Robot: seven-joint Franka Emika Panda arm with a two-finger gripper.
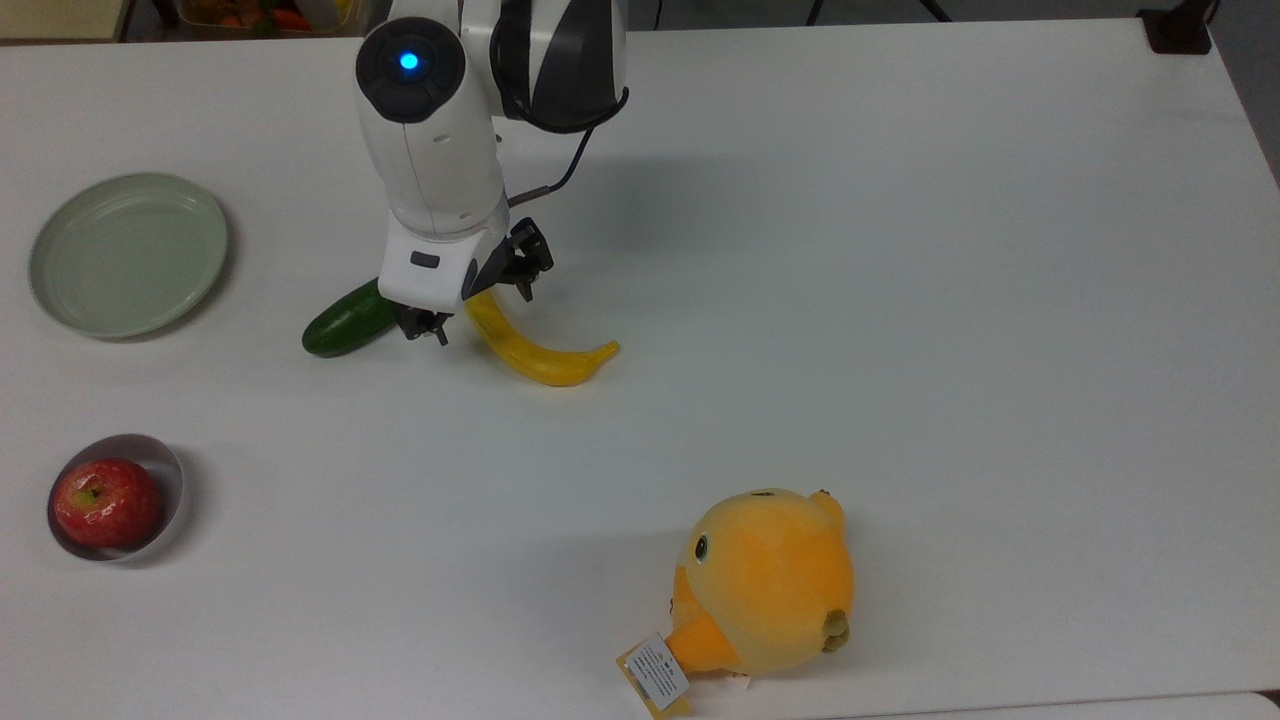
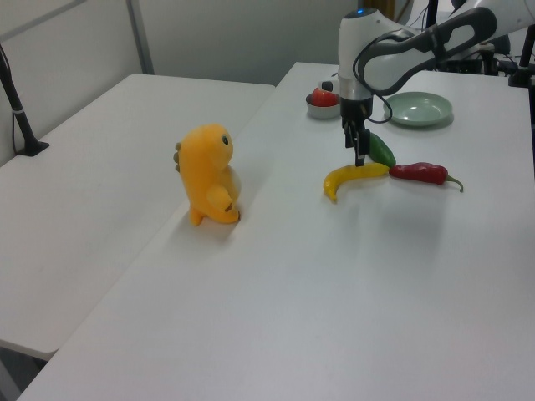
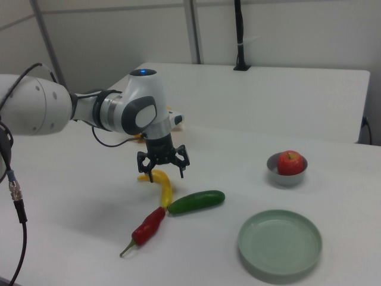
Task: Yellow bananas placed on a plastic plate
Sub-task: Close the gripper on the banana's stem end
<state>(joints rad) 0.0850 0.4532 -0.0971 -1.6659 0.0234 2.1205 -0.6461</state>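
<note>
The yellow banana (image 1: 545,355) lies curved on the white table, one end meeting the cucumber (image 1: 345,320). My gripper (image 1: 480,312) hangs open just over the banana's thicker end, one finger on each side of it; the arm hides that end in the top view. In the right view the gripper (image 3: 165,174) straddles the banana (image 3: 165,190) with nothing clamped. In the left view the gripper (image 2: 359,155) sits right above the banana (image 2: 355,175). The pale green plastic plate (image 1: 128,254) lies bare at the top view's left, also seen as plate (image 3: 280,244) and plate (image 2: 418,109).
A red pepper (image 3: 149,225) lies by the banana and cucumber (image 3: 196,201). A small grey bowl (image 1: 165,470) holds a red apple (image 1: 105,500) at the top view's lower left. An orange plush toy (image 1: 765,580) sits near the top view's bottom edge.
</note>
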